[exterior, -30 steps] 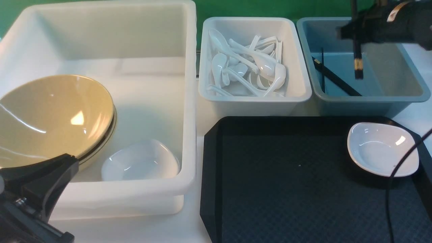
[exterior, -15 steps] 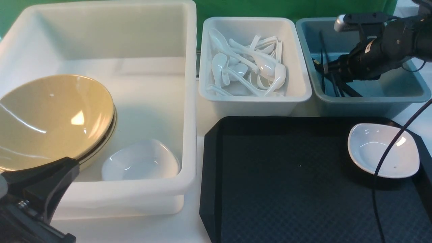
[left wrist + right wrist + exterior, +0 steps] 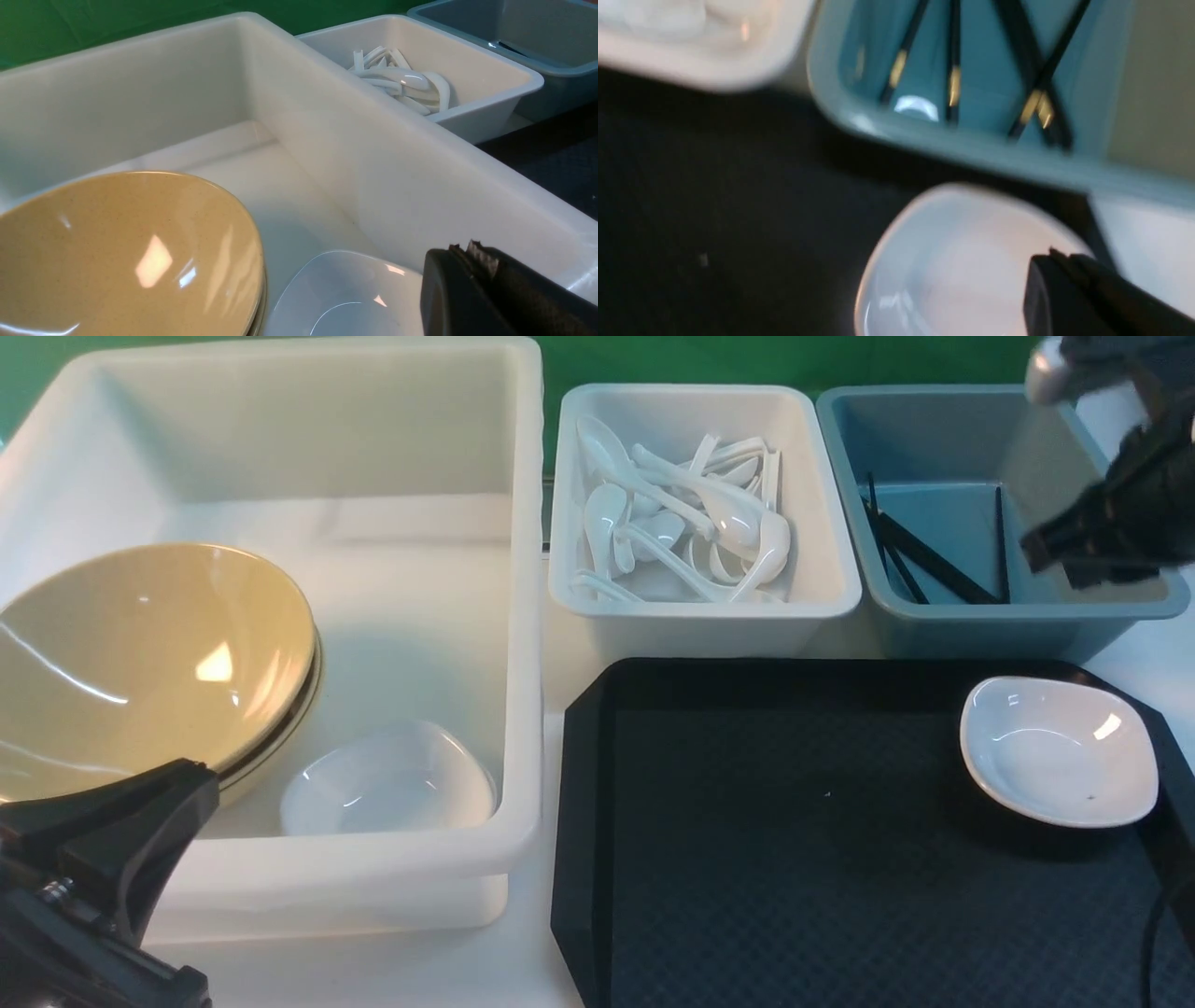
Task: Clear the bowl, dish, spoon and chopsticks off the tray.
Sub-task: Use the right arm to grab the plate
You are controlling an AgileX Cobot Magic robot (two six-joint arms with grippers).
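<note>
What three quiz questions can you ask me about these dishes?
1. True or false: the bowl sits in the big white tub.
2. Where are the chopsticks? A: in the bowl. B: in the big white tub. C: in the grey-blue tub.
3. What is the only thing on the tray?
Key: 1 true; 2 C; 3 the dish.
</note>
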